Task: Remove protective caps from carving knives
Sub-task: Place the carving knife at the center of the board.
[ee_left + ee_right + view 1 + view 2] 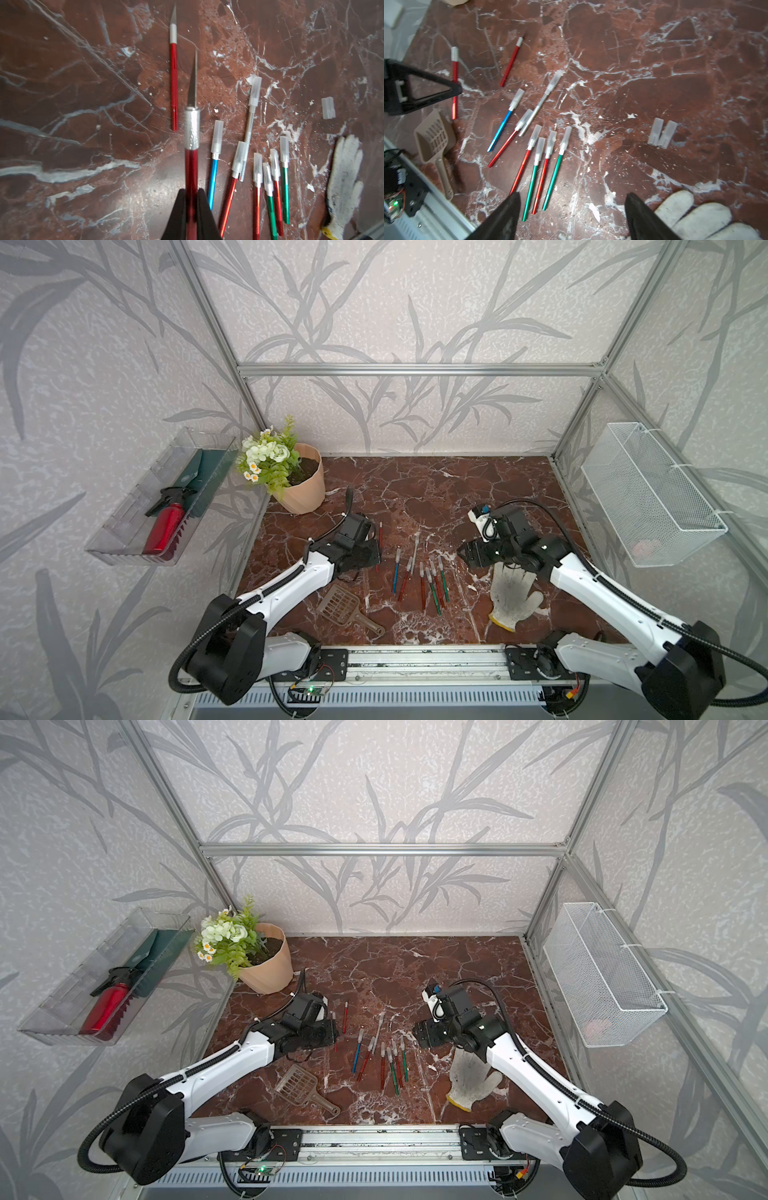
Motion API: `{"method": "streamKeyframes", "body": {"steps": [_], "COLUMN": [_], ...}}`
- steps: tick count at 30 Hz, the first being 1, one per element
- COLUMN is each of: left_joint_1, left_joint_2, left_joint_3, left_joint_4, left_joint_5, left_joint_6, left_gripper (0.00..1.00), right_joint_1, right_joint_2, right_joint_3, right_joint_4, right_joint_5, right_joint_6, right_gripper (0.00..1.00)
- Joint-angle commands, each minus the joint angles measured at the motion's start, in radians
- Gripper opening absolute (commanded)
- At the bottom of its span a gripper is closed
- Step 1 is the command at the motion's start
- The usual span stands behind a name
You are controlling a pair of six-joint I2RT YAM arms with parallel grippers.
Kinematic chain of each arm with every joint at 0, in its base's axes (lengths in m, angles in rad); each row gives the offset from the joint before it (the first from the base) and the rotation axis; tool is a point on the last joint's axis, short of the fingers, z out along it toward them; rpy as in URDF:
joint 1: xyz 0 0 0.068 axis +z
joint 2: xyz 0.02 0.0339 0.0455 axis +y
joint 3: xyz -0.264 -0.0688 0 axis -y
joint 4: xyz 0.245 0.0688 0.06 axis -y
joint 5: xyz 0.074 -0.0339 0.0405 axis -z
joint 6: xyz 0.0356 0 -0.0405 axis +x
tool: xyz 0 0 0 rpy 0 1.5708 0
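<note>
A white mesh basket (640, 489) is hung on the right wall. Something pinkish is seen in its near end, too blurred to be named. A clear tray (120, 526) is fixed to the left wall, and a red spray bottle (164, 526) and a dark green tool (203, 481) are laid in it. A beige pot (307, 493) filled with soil and white flowers is stood at the far left corner of the marble table (415, 489).

The left arm is stretched low over the left of the table. The left gripper (191, 191) is closed on the handle of a red knife (191, 162), whose blade is bared. The right arm is extended over a white glove (513, 593). The right gripper (574, 195) is held wide apart, with nothing between its fingers.

Seven capped carving knives (422, 585) are spread at mid-table between the grippers. Another bare red knife (174, 83) is laid to their far left. Two loose protective caps (662, 134) are laid touching each other, to the right of the knives.
</note>
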Motion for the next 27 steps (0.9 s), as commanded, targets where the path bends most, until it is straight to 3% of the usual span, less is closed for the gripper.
{"method": "streamKeyframes", "body": {"steps": [1, 4, 18, 27], "left_joint_1": [0.018, 0.035, 0.069, 0.07], "left_joint_2": [0.042, 0.084, 0.389, 0.499], "left_joint_3": [0.058, 0.099, 0.353, 0.448], "left_joint_4": [-0.098, -0.122, -0.187, -0.204], "left_joint_5": [-0.095, -0.118, -0.138, -0.127], "left_joint_6": [0.058, 0.092, 0.212, 0.226], "left_gripper": [0.02, 0.02, 0.01, 0.01], "right_joint_1": [0.024, 0.029, 0.031, 0.032], "right_joint_2": [-0.055, -0.096, -0.164, -0.173], "right_joint_3": [-0.025, -0.055, -0.109, -0.125], "right_joint_4": [0.035, 0.066, 0.099, 0.103], "right_joint_5": [-0.074, -0.1, -0.11, -0.096], "right_joint_6": [0.018, 0.029, 0.028, 0.03], "right_gripper": [0.9, 1.0, 0.99, 0.99]}}
